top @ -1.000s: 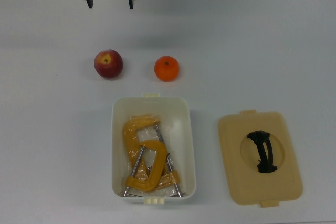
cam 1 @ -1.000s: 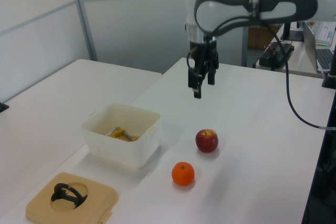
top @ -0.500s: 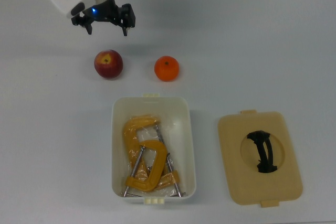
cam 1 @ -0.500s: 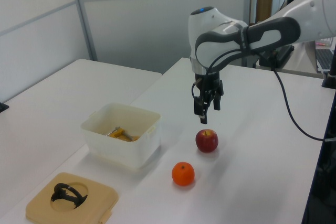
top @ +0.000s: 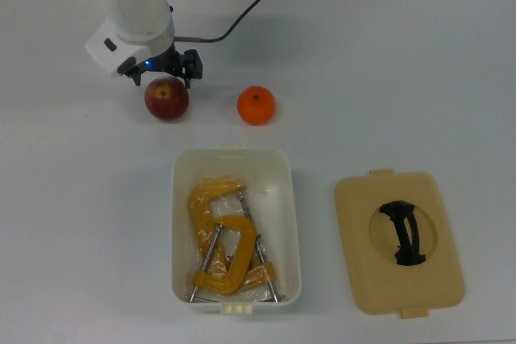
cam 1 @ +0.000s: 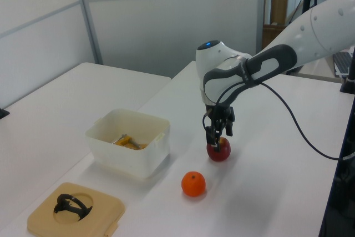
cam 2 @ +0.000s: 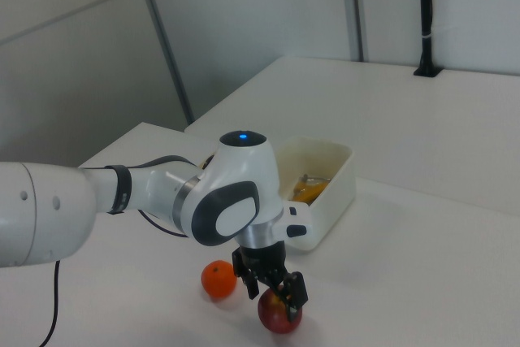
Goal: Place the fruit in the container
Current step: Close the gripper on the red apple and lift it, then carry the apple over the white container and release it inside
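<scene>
The dark red apple (top: 167, 99) (cam 1: 219, 150) (cam 2: 279, 315) rests on the white table. My gripper (top: 164, 80) (cam 1: 218, 135) (cam 2: 274, 292) is open just over it, one finger on either side of its upper part, and the jaws are not closed against it. To the top view's right of the apple lies the orange mandarin (top: 256, 105) (cam 1: 193, 183) (cam 2: 219, 279), untouched. The white tub (top: 173, 223) (cam 1: 127, 156) (cam 2: 337, 188) stands below both fruits in the top view, with no fruit inside.
Yellow metal clamps (top: 222, 239) lie in the tub. The tan lid (top: 363, 231) (cam 1: 100, 209) with its black handle lies flat at the top view's right of the tub. The arm's cable trails from the top view's upper edge.
The gripper has come down from the top view's upper edge and now straddles the apple. Its fingers stay apart. Neither fruit has moved.
</scene>
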Robot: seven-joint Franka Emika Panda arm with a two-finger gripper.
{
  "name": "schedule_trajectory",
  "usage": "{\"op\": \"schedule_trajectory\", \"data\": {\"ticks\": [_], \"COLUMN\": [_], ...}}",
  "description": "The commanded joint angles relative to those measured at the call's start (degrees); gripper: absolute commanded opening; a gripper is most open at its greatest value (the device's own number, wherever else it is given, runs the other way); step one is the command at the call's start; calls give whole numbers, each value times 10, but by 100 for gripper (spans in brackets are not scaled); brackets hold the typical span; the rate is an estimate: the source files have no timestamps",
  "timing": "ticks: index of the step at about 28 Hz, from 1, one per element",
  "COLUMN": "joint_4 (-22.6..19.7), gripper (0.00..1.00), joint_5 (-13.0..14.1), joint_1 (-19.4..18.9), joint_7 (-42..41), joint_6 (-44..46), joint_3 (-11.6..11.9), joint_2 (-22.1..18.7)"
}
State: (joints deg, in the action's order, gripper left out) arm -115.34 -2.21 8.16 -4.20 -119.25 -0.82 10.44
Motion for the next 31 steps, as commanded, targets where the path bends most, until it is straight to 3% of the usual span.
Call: {"op": "schedule_trajectory", "data": {"ticks": [1, 4, 5, 9, 14, 20, 22, 27, 31], "joint_4": [-8, -7, -7, -5, 1, 48, 82, 145, 168], "gripper": [100, 99, 84, 67, 37, 36, 36, 36, 36], "joint_5": [-6, -6, -6, -6, -6, -2, 0, -2, -2], "joint_1": [-3, -3, -2, -2, -3, -4, -6, -26, -30], "joint_7": [-13, -13, -13, -13, -13, -4, 3, 5, 1], "joint_6": [-16, -16, -16, -16, -15, -6, 1, 0, -18], "joint_3": [3, 3, 3, 3, 3, 1, -3, -4, -6], "joint_2": [10, 13, 11, 13, 7, -17, -26, -26, -20]}}
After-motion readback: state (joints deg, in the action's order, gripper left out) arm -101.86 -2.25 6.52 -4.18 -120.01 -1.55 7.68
